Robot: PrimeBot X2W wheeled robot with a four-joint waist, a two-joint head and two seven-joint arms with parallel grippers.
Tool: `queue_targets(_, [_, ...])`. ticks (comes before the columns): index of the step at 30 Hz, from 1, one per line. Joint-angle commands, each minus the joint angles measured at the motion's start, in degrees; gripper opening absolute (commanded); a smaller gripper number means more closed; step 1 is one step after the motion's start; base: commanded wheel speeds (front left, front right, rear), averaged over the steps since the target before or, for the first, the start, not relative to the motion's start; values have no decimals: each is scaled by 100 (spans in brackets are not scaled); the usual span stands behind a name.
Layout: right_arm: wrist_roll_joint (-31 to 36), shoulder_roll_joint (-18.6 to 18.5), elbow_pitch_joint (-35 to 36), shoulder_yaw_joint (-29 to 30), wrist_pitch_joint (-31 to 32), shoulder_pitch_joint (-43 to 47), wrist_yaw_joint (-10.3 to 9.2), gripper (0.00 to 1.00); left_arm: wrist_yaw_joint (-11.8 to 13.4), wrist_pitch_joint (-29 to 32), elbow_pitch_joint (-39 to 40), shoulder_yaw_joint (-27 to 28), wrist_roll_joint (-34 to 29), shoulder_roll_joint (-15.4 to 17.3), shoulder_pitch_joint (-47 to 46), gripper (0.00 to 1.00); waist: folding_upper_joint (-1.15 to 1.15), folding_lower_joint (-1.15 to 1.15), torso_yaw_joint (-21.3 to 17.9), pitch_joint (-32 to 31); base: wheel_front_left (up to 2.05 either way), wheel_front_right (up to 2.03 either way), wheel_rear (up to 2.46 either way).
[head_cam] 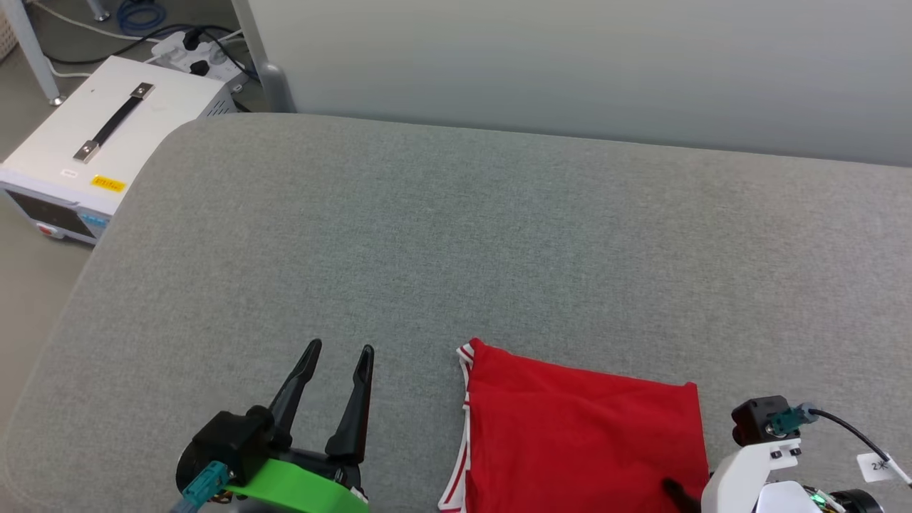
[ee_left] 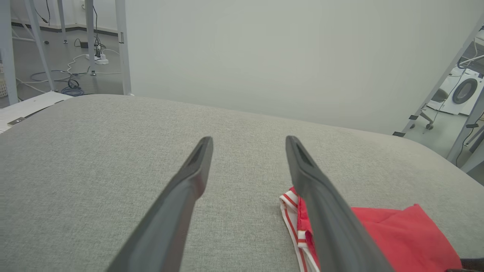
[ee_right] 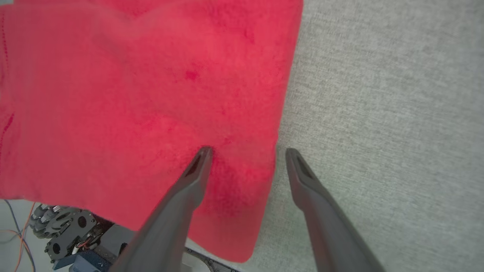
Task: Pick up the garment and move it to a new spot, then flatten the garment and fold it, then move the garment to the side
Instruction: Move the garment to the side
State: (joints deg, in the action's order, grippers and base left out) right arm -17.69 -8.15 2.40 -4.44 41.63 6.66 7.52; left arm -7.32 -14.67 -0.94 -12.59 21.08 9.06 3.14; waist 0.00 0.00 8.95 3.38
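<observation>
Overhanging the table (ee_right: 378, 113), the garment (ee_right: 151, 94) runs off-frame.

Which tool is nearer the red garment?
Right. The right tool straddles the garment edge, one finger over the fabric; left tool sits over bare cushion, apart from its striped-trim side.

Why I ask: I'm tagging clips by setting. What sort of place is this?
Likely a robotics test lab: a grey padded table, a white equipment case, floor cables, and a washing machine.

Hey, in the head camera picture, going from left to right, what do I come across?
White equipment box with a black handle, left pincer standing open, folded red garment, right arm's white wrist.
</observation>
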Motion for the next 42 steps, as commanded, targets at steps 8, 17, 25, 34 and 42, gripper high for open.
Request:
queue_targets(8, [164,254,-489,-77,220,-310,-3,100,-17,-33,-13,-26,-27,32,-210,100,0,0,234,327,0,0,0])
queue_targets(17, [253,286,-1193,-408,143,-448,-3,31,-17,-33,89,-122,-24,60,-377,100,0,0,244,466,0,0,0])
queue_targets(25, [475,-29,-1078,-631,-215,-727,-3,0,-17,-33,182,-198,65,61,-341,100,0,0,-28,280,0,0,0])
queue_targets(34, [1029,-1021,-324,-1202,-143,-1146,-3,0,-17,-33,376,-449,131,42,-292,100,0,0,-777,189,0,0,0])
queue_targets(42, [1111,-2397,294,-1589,393,-2077,-3,0,-17,-33,788,-609,44,162,-416,100,0,0,-2145,784,0,0,0])
